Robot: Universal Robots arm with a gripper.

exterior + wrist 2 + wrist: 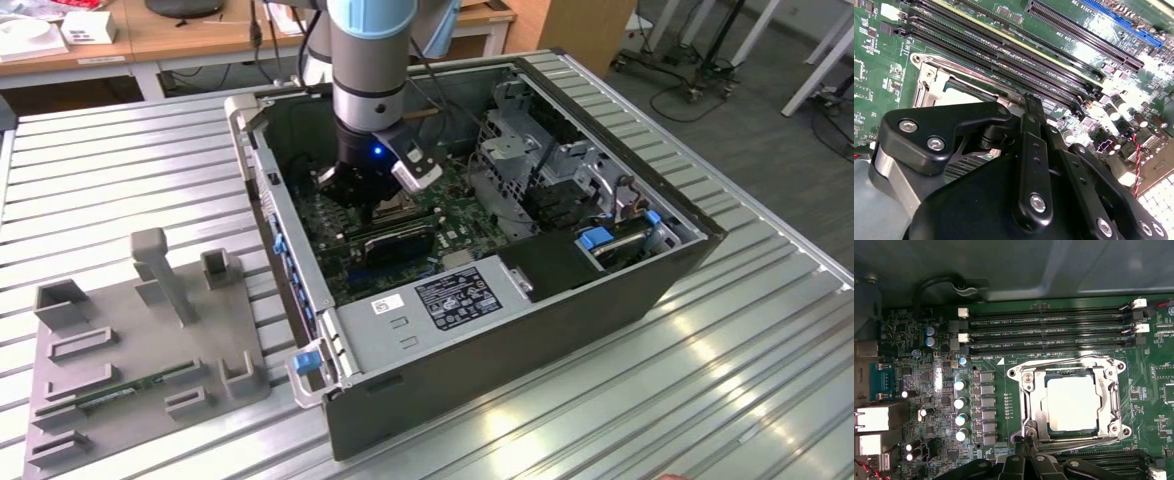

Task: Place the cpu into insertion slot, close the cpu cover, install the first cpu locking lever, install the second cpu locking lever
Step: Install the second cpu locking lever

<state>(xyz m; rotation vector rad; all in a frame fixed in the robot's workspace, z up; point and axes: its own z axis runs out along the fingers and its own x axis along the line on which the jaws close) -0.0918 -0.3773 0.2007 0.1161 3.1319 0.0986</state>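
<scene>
In the first wrist view the cpu [1072,402], a pale square chip, lies flat in the insertion slot [1019,374] on the green board. The cpu cover [1030,405], a silvery frame, lies down around the chip. Thin wire levers run along two opposite edges of the socket [1069,360] [1084,441]. My gripper [1026,440] is shut, its black fingertips together at the socket's corner beside one lever's end. The second wrist view shows the gripper [1030,102] low over the cover [929,86] and the cpu [961,92]. In the exterior view the gripper [378,200] reaches down into the open computer case.
Long black memory slots [1049,332] run beside the socket, and capacitors [960,402] stand on its other side. The case walls [534,330], a drive cage [534,170] and the power supply [447,295] hem in the arm. A grey fixture [134,340] stands at the exterior view's left.
</scene>
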